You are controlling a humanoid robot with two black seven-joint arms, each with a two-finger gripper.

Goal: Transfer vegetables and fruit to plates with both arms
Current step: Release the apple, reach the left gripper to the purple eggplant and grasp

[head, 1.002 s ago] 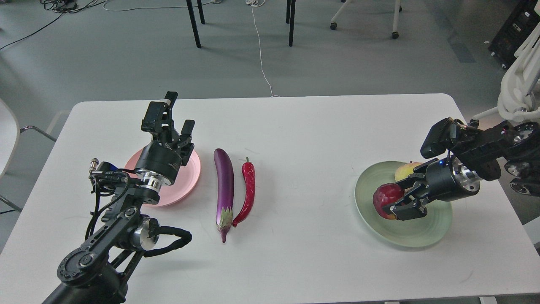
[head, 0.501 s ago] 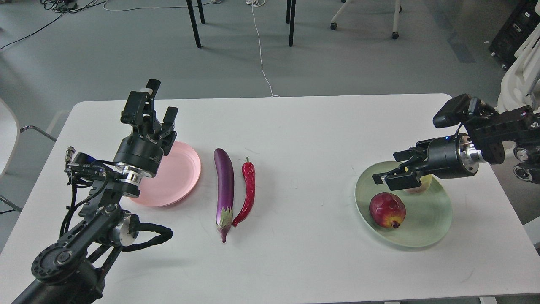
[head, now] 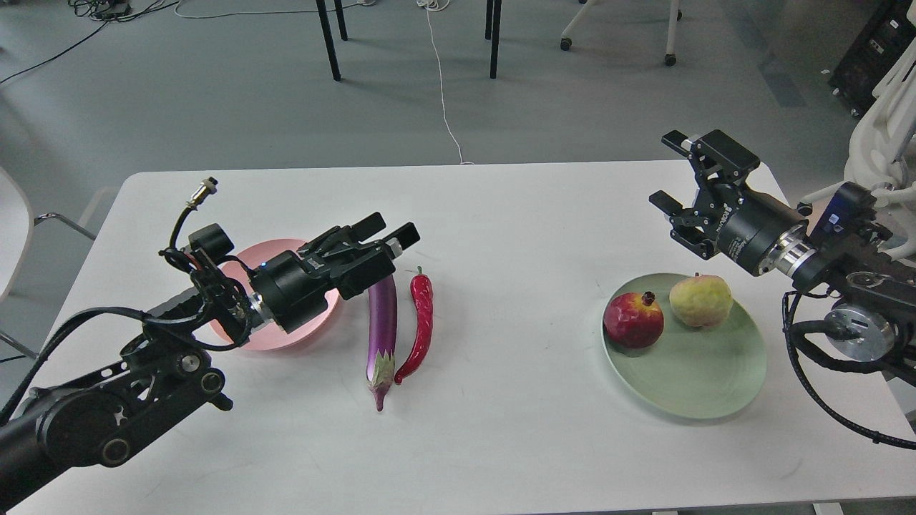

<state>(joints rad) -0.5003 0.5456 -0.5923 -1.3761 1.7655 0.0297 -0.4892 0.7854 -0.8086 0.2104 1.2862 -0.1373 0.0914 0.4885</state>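
A purple eggplant (head: 382,322) and a red chili pepper (head: 421,322) lie side by side on the white table (head: 501,229). The pink plate (head: 247,336) is left of them, partly hidden by my left arm. My left gripper (head: 388,234) is open and empty, hovering over the eggplant's far end. The pale green plate (head: 705,379) on the right holds a red pomegranate (head: 632,321) and a yellow-green fruit (head: 700,301). My right gripper (head: 671,172) is open and empty, raised behind that plate.
The table's far edge (head: 444,166) borders grey floor with chair legs and a white cable (head: 444,86). A white frame (head: 884,136) stands at the right, near my right arm.
My left gripper swung right from behind the pink plate to over the eggplant's top. My right gripper let go of the pomegranate, lifted and drew back; the pomegranate rolled left on the green plate.
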